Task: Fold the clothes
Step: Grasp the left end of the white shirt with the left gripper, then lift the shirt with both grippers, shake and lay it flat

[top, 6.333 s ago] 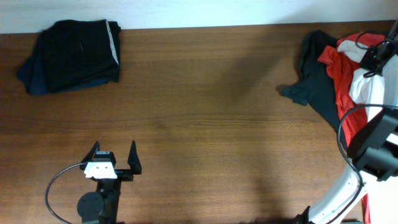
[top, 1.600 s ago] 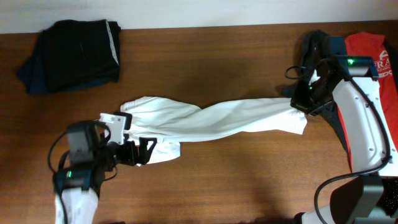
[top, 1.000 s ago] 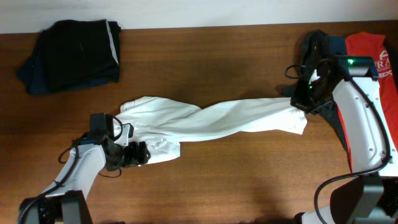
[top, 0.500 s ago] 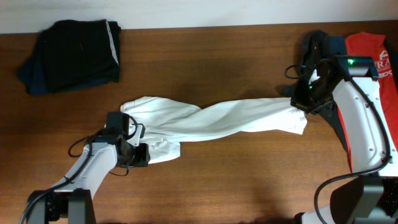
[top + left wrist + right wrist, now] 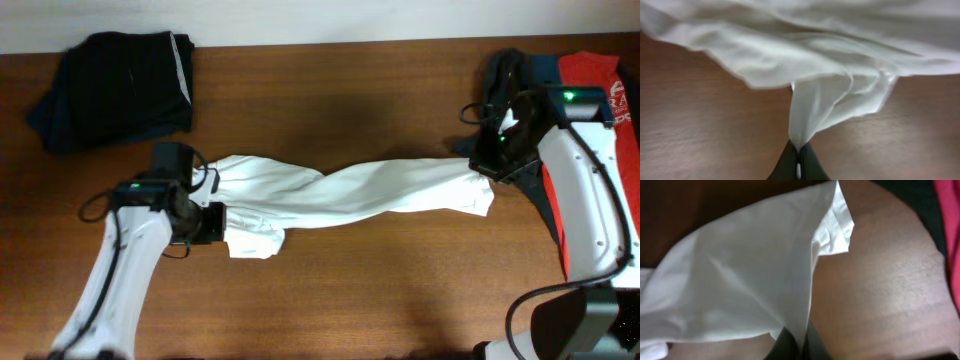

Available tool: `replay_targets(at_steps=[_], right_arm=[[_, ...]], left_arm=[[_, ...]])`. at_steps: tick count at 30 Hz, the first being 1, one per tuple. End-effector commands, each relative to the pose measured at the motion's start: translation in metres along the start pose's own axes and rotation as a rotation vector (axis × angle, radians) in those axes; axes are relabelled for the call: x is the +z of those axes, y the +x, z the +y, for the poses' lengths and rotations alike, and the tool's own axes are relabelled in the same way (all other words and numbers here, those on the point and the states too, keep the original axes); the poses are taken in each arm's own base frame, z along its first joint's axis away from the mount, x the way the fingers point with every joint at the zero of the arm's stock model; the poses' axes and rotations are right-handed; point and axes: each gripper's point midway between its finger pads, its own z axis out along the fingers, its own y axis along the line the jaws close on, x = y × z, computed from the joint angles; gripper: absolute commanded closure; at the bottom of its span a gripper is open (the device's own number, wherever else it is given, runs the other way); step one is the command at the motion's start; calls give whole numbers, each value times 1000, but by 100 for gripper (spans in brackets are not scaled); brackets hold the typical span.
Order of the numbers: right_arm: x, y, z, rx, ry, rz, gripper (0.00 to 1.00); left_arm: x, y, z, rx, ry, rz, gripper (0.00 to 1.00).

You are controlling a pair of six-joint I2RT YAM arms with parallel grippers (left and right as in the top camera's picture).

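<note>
A white garment (image 5: 340,195) lies twisted and stretched across the middle of the table. My left gripper (image 5: 213,222) is shut on its left end; in the left wrist view the white garment (image 5: 810,90) rises from a fold pinched in the left gripper (image 5: 799,150), clear of the table. My right gripper (image 5: 488,160) is shut on the right end, and the right wrist view shows the white garment (image 5: 740,275) running out from the right gripper (image 5: 800,340). A pile of unfolded clothes, black (image 5: 515,100) and red (image 5: 590,75), sits at the far right.
A folded dark stack (image 5: 125,88) lies at the back left corner of the brown wooden table (image 5: 330,300). My right arm (image 5: 585,200) reaches over the clothes pile. A black cable (image 5: 105,205) loops beside my left arm.
My left gripper closed on the garment's left end and moved up and left, lifting that end. The right gripper has taken a new hold and moved left.
</note>
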Motion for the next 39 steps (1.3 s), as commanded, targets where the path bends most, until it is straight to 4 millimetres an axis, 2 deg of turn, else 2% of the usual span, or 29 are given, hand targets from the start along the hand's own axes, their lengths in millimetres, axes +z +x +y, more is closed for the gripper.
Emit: replay_targets(at_steps=[1,2,4,6,7,12,14,16,18,20,23,25,27,28,29,31,32,33,34,36,37,38,39], right_arm=[[-49,-10,4,1,-37,-103,96],[-60,-10,5,1,-42,-117,96],[-76,-9,5,0,-48,-133,96],[-95,-5,4,-1,-55,-151,96],[-106,-2,4,-2,-60,-163,96],[-136,3,6,-33,-102,-241,96],[-150,8,5,-35,-118,-283,96],[-164,19,13,-54,-191,-304,96],[-179,31,17,-87,-244,-338,96],[-186,34,16,-89,-253,-362,96],[-189,22,21,-92,-268,-404,96],[-187,3,28,-84,-281,-430,96],[-178,-19,40,-93,-304,-439,96],[-172,-33,50,-102,-335,-440,96],[-165,-51,66,-120,-390,-443,96],[-160,-77,88,-149,-470,-473,96],[-165,-91,97,-167,-508,-520,96],[-174,-100,97,-169,-519,-569,96],[-198,-108,92,-167,-541,-645,96],[-257,-113,74,-141,-578,-789,96],[-297,-107,58,-131,-591,-887,96],[-322,-102,43,-118,-582,-959,96],[-347,-94,23,-94,-555,-1034,96]], left_arm=[[-72,-18,-7,27,-5,-226,100],[-94,-19,-9,34,-6,-297,100],[-121,-20,-12,43,-4,-389,100],[-159,-18,-16,56,-2,-517,100],[-186,-14,-19,64,0,-610,99],[-266,6,-7,1,-87,-860,99],[-293,13,-9,-1,-85,-927,100],[-326,24,-12,2,-80,-995,100],[-349,36,-15,-13,-66,-1038,100],[-350,35,-15,-30,-52,-1039,100],[-326,7,-21,-15,-21,-935,100],[-295,-31,-18,-7,-37,-820,100],[-255,-80,-15,-6,-46,-718,100],[-237,-106,-15,-3,-42,-693,100],[-212,-144,-17,12,-24,-678,100],[-194,-197,-18,21,-16,-696,100],[-198,-220,-26,86,7,-714,100],[-209,-235,-34,154,21,-737,100],[-232,-247,-34,165,7,-782,100],[-303,-256,-33,174,-11,-939,99],[-338,-251,-32,174,-21,-1022,100],[-384,-240,-28,169,-41,-1132,100],[-421,-226,-20,166,-71,-1221,100]])
